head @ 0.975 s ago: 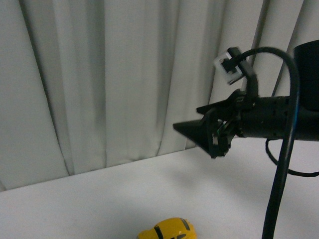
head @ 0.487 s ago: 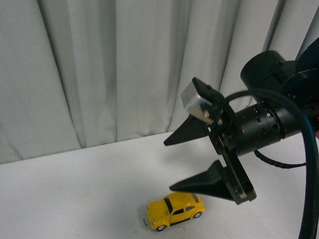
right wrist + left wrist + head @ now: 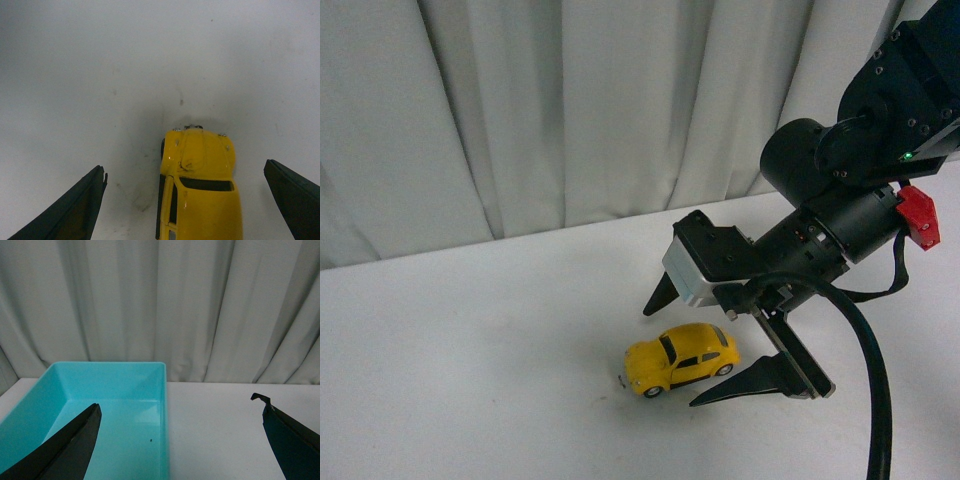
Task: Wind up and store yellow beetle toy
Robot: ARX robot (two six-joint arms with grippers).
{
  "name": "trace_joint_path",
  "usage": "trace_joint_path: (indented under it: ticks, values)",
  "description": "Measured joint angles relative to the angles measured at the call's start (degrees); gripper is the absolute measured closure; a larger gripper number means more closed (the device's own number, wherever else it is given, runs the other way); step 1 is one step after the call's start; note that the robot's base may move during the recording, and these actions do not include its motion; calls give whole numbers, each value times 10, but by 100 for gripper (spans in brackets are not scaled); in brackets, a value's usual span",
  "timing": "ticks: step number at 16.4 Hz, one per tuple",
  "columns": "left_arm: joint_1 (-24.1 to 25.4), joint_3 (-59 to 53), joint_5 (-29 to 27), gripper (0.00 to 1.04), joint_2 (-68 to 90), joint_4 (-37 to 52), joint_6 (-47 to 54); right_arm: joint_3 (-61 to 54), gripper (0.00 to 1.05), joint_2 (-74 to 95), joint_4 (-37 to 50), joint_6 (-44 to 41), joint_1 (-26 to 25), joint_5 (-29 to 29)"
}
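The yellow beetle toy (image 3: 680,358) stands on its wheels on the white table, nose toward the left of the front view. My right gripper (image 3: 671,357) hangs low over it, open, with one black finger on each side and neither touching it. In the right wrist view the yellow beetle toy (image 3: 200,190) lies between the wide-apart fingers (image 3: 75,210), nose pointing away, and its rear is cut off by the frame edge. My left gripper (image 3: 176,402) is open and empty above the table beside a turquoise bin (image 3: 115,375). It does not show in the front view.
The turquoise bin is rectangular and nothing shows inside it; its long wall (image 3: 164,430) runs between the left fingers. Pale curtains (image 3: 570,110) hang behind the white table (image 3: 470,380). The right arm's black cable (image 3: 875,390) loops down at the front right.
My right gripper has swung down from mid-air to table height and turned, so its open fingers now flank the toy. The toy sits higher in the front view than before.
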Motion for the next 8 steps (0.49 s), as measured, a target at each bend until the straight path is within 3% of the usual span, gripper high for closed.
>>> trace_joint_path:
  ticks: [8]
  values:
    - [0,0,0,7,0,0,0,16,7,46,-1,11,-23,40]
